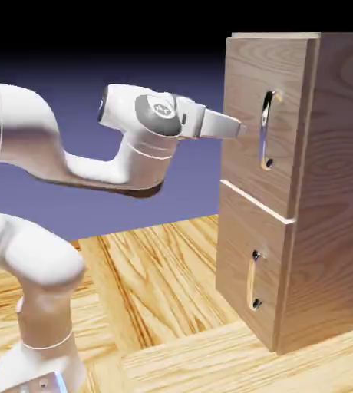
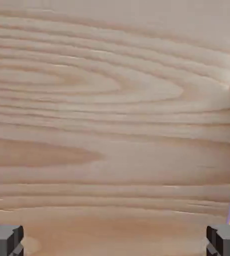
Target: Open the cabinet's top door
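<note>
Top door [image 1: 258, 69] — pale brown, wavy-grained

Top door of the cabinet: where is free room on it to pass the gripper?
The top door is bare between its far vertical edge and the handle, though the gripper hovers there, open. It is crowded around the handle.

your robot arm [image 1: 140, 142] in glossy white, rounded bulging segments, thin seam lines round the joints, a grey oval patch with small dark markings near the wrist, small blocky grey fingertips [image 2: 5, 240]
</note>
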